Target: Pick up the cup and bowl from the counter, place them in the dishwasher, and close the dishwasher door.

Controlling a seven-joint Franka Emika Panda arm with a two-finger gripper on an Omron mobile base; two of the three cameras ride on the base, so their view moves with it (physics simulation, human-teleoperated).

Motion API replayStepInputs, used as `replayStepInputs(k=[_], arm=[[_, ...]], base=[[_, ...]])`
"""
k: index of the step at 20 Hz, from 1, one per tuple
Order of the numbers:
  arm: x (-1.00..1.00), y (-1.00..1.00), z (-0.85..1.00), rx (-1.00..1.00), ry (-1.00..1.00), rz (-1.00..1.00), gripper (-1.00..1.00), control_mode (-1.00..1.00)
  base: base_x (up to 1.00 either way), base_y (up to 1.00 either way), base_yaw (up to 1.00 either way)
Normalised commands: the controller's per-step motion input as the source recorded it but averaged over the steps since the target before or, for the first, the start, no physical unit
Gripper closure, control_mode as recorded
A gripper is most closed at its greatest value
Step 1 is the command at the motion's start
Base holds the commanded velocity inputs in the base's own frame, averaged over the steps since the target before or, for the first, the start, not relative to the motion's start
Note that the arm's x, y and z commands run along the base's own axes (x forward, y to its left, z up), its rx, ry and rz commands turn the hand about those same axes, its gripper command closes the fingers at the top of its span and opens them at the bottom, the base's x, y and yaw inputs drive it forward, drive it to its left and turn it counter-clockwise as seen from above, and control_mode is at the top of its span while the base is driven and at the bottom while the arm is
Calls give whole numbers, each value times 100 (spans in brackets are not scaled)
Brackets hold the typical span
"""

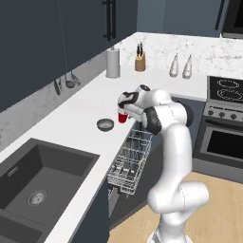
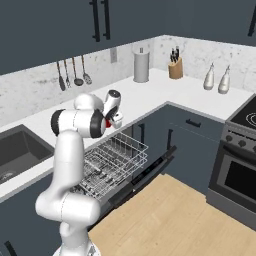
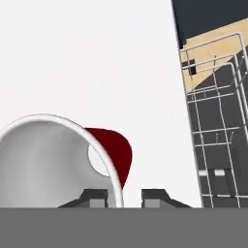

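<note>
The gripper point(image 1: 123, 112) hung over the white counter point(image 1: 71, 118), near its front edge above the pulled-out dishwasher rack point(image 1: 130, 161), with the red cup point(image 1: 122, 117) between its fingers. In the hand view the cup point(image 3: 63, 160) filled the lower left, its white rim and pale inside turned toward the camera and its red wall showing on the right; the rim's wall ran down into the narrow gap between the two dark fingertips point(image 3: 94, 197), one tip inside the cup and one outside, so the fingers were around the cup's wall but not yet closed on it. The dark grey bowl point(image 1: 105, 125) sat on the counter just beside the cup, apart from it. The dishwasher door point(image 2: 145, 176) lay folded down, open, under the rack point(image 2: 107, 165).
</note>
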Motion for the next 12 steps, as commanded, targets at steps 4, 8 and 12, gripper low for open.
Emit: replayStepInputs(k=[4, 8, 12], arm=[[-71, -2, 3, 8, -2, 0, 100, -100], [-97, -19, 27, 14, -1, 0, 100, -100], [-100, -36, 14, 18, 0, 0, 100, -100]], base=[[0, 0, 0], [0, 0, 0], [0, 0, 0]])
